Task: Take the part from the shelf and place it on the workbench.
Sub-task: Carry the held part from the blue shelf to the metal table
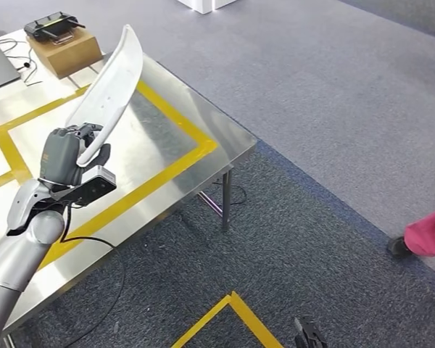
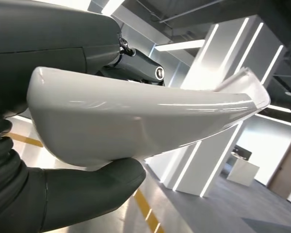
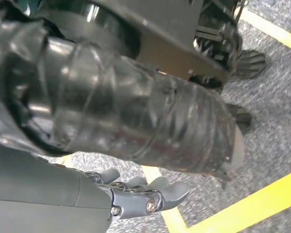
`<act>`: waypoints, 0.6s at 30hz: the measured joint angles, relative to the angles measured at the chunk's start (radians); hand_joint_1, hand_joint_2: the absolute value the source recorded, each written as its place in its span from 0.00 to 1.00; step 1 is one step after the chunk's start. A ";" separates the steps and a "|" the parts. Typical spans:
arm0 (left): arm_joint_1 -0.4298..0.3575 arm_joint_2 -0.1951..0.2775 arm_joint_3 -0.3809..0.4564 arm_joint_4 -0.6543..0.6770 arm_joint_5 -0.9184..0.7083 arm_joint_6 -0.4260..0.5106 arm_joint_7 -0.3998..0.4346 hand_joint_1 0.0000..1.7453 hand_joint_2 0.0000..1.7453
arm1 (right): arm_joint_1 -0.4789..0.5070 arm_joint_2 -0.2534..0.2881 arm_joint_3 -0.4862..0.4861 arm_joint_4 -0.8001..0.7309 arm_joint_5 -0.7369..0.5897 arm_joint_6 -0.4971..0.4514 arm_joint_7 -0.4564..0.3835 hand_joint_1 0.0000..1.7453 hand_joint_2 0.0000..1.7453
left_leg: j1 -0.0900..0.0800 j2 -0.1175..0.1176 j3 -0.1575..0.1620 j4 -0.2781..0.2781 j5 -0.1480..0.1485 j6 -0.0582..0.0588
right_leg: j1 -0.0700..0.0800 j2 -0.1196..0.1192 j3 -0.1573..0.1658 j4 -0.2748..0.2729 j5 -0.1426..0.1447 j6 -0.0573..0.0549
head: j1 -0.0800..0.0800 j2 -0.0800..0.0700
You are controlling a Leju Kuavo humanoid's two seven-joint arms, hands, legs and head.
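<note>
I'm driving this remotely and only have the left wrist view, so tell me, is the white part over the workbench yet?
Observer: Yes. In the head view the left hand holds the white part above the steel workbench, inside its yellow tape outline.
Operator: Anything near it on the bench?
Observer: A cardboard box sits at the far edge, apart from it.
Operator: And the right hand?
Observer: The right hand hangs over grey carpet, holding nothing.

One white part [image 1: 110, 87], one steel workbench [image 1: 166, 156], one cardboard box [image 1: 67, 49], two hands.
</note>
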 joint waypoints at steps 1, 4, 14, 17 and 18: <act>-0.001 0.001 0.000 0.001 0.000 0.000 0.000 1.00 1.00 | -0.002 0.000 0.000 0.000 0.001 0.000 0.000 0.00 0.00 | 0.003 -0.010 0.004 -0.004 0.002 0.006 | -0.001 0.015 -0.005 0.013 -0.012 0.005 | 0.001 0.000; -0.006 -0.002 -0.002 0.002 0.000 0.000 0.000 1.00 1.00 | -0.003 -0.001 0.000 0.000 0.001 0.000 0.000 0.00 0.00 | 0.009 -0.040 0.009 -0.010 0.005 0.019 | -0.005 0.088 -0.085 0.175 -0.090 0.010 | 0.009 0.000; 0.000 -0.004 -0.007 0.003 0.001 0.000 0.000 1.00 1.00 | 0.004 -0.004 0.000 0.002 0.003 -0.001 0.000 0.00 0.00 | 0.015 -0.160 -0.006 0.008 0.000 -0.008 | -0.010 0.167 -0.039 0.010 0.028 -0.005 | 0.009 0.000; 0.000 0.000 -0.006 0.003 0.003 0.002 -0.001 1.00 1.00 | 0.000 -0.003 0.000 0.002 0.007 -0.001 -0.004 0.00 0.00 | 0.015 -0.122 -0.026 0.046 -0.027 -0.025 | -0.013 0.136 -0.031 0.002 0.031 -0.021 | 0.004 0.000; 0.000 0.002 -0.006 0.003 0.003 0.002 -0.001 1.00 1.00 | -0.001 -0.003 0.000 0.002 0.008 -0.002 -0.006 0.00 0.00 | 0.015 -0.093 -0.048 0.094 -0.052 -0.030 | -0.014 0.125 -0.028 0.000 0.030 -0.026 | 0.001 0.000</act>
